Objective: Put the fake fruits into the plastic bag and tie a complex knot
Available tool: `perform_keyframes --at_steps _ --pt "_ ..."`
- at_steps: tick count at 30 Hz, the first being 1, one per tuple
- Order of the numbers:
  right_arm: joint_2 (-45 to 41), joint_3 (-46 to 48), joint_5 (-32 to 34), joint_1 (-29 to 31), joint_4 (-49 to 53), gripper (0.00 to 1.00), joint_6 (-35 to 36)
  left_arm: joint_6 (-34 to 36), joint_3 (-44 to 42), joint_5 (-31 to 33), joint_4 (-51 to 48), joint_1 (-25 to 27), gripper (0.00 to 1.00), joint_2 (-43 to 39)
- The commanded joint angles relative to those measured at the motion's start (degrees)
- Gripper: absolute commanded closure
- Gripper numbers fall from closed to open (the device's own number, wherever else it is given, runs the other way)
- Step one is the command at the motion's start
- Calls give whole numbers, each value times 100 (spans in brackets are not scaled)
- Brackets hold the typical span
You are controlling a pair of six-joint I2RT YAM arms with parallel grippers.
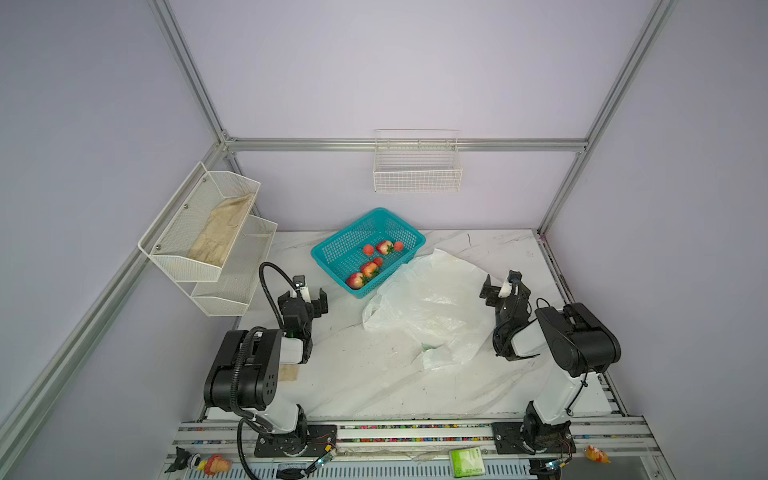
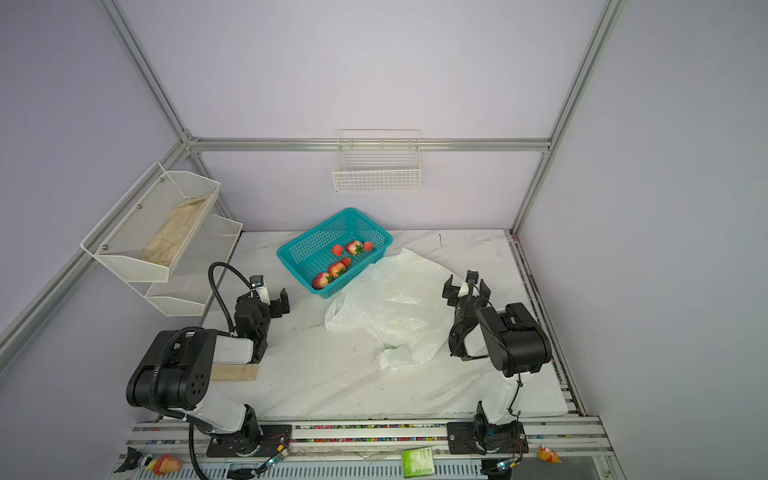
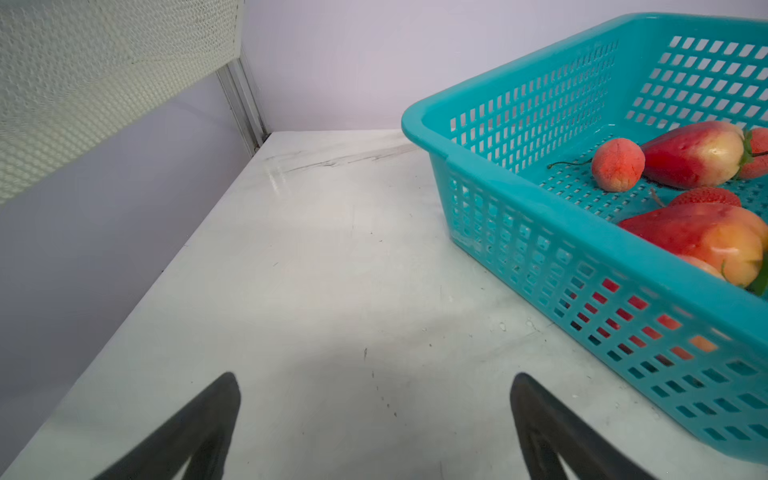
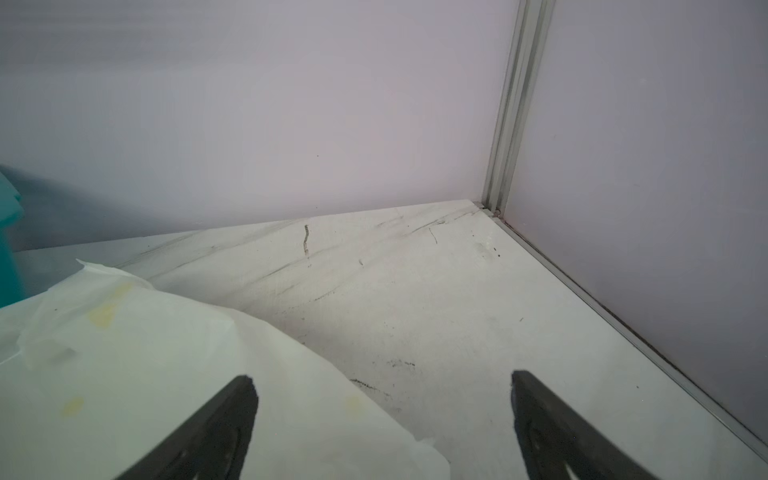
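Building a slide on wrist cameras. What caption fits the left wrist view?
Open left gripper poised over the marble table, beside a teal basket holding the fake fruits.

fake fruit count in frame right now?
6 fake fruits, all in the teal basket: three in a row toward its right corner (small, large, small), three trailing to the near corner (small, large, large). None seen in the plastic bag; its folds may hide more.

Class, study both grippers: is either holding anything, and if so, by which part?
Nothing is held. The left gripper and right gripper both stand open; the fake fruits lie in the basket, the plastic bag loose on the table.
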State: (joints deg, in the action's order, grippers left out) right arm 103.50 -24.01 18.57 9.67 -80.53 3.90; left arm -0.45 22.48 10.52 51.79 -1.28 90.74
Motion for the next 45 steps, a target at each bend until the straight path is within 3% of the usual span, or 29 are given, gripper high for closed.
perform_keyframes --at_steps 1,24,26,30,32,33,34,36,39,41,45 --pt "-76 -80 -11 -27 -99 3 16 -139 -149 45 341 -24 0 -101" --pt "-83 -96 -35 -45 -43 3 -33 -141 -168 46 362 -22 0 -109" --pt "-129 -60 250 -40 -198 3 34 -217 -237 263 430 -25 0 -232" --pt "-1324 -69 1019 -11 770 3 -225 -627 -92 1155 -860 -22 0 -1508" --pt "-2232 -176 1621 -13 1758 3 -1061 -1590 188 1700 -2033 -37 0 -2090" --pt "-2802 -319 1601 -10 2661 3 -1524 -2001 377 1779 -2624 -40 0 -2325" --pt "-3130 -473 1198 -10 3182 3 -1655 -2288 538 1583 -3088 -39 0 -2498" --pt "-3330 -801 70 203 3714 6 -1469 -2641 794 529 -3718 -31 0 -2837" --pt "-2774 -1686 -200 1325 5048 7 -1235 -3186 843 -807 -3768 199 0 -3155" --pt "-2115 -2222 -829 1922 5808 6 -1149 -3145 1064 -884 -4208 678 0 -3308" --pt "-1072 -2900 -1918 2425 6966 10 -1257 -3070 1740 -701 -5820 1883 4 -3300"
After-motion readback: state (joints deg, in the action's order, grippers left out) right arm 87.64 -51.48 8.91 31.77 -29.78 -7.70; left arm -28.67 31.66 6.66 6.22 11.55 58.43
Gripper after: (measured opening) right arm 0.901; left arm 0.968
